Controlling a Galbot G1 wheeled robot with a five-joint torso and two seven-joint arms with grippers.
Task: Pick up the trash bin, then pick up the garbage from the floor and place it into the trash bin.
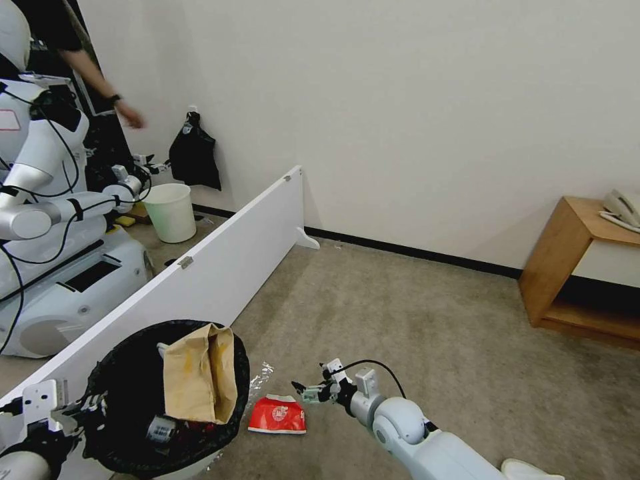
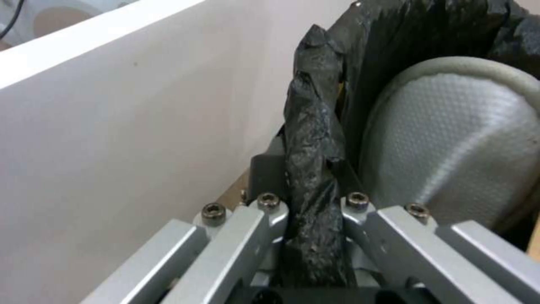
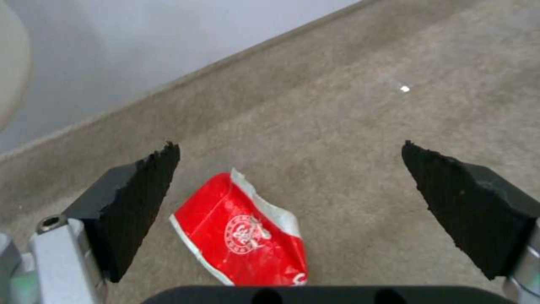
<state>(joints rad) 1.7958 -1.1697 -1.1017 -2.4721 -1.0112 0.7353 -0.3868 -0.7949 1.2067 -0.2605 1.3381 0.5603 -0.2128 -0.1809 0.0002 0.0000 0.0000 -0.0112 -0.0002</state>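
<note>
The head camera looks down over the floor, the left wrist camera sits close against the trash bin, and the right wrist camera shares the red-white packet with the head view.

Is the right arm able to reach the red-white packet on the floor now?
Probably yes. The right end effector hangs open just beside the red-white packet, which lies flat on bare floor with nothing between them.

Even, soft indoor light — no hard shadows on the floor. Head view bows straight lines toward its edges. Both wrist views soft; nearest metal of the left gripper blurred — red-white packet reads fairly crisp.
</note>
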